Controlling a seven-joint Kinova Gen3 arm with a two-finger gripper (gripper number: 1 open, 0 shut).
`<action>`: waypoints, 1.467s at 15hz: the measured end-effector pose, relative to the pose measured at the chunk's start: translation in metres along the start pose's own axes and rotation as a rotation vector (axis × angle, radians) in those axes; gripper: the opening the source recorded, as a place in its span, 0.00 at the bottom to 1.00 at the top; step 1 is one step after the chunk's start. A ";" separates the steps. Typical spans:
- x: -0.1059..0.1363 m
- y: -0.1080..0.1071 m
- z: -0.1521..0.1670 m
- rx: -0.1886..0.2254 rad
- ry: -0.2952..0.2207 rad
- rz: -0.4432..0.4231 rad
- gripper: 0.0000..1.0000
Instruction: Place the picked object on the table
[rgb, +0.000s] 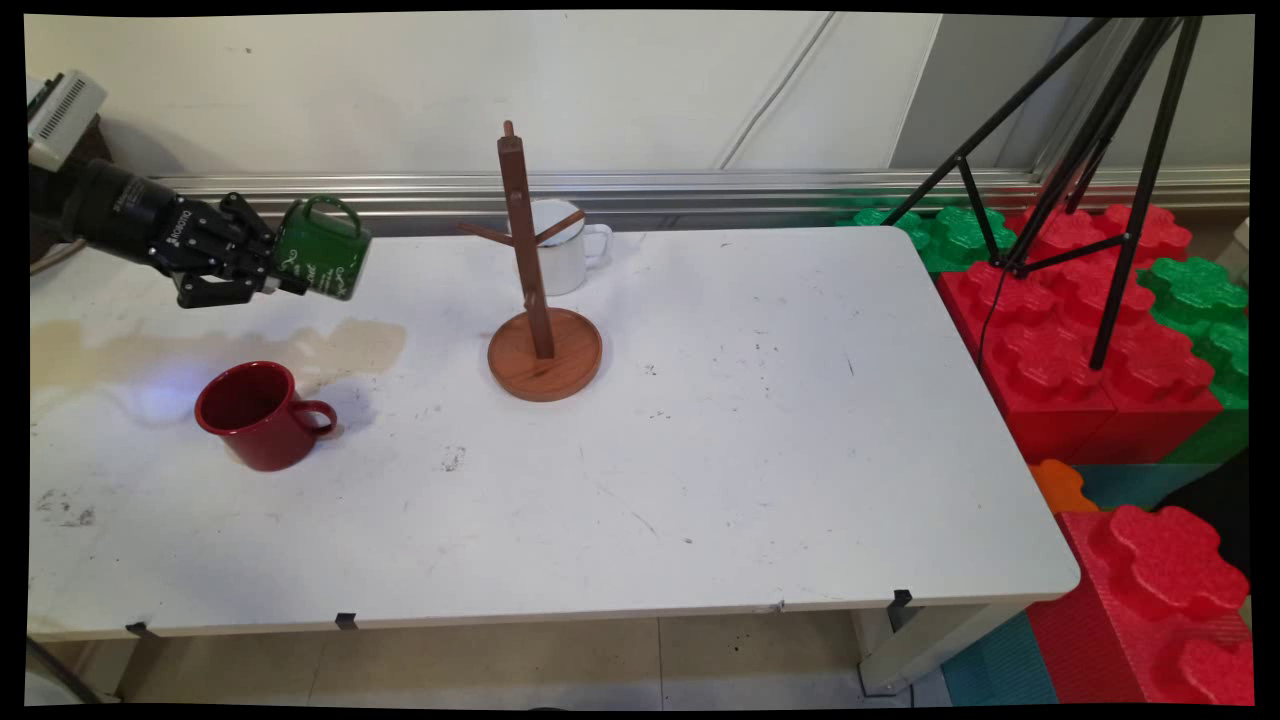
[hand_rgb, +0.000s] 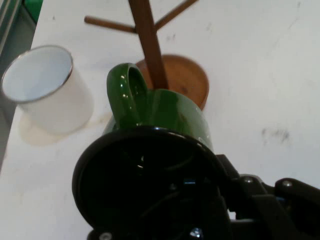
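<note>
Sideways in the claw (rgb: 285, 283), apparently by its rim: glossy green mug (rgb: 322, 249)

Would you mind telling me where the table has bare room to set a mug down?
The widest free patch runs from the wooden mug tree to the table's right edge. The near strip in front of the red mug is bare too. It is crowded at the far left, around the tool gripping the green mug, and by the white mug.

A white wall (rgb: 400, 90), tiled floor (rgb: 500, 665) and red foam blocks (rgb: 1080, 360) surround the white table (rgb: 750, 450).
</note>
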 end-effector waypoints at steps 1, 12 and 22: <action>-0.003 -0.003 -0.001 0.003 -0.019 0.017 0.00; -0.037 -0.022 0.000 0.006 -0.228 0.180 0.00; -0.060 -0.020 0.018 -0.016 -0.379 0.243 0.00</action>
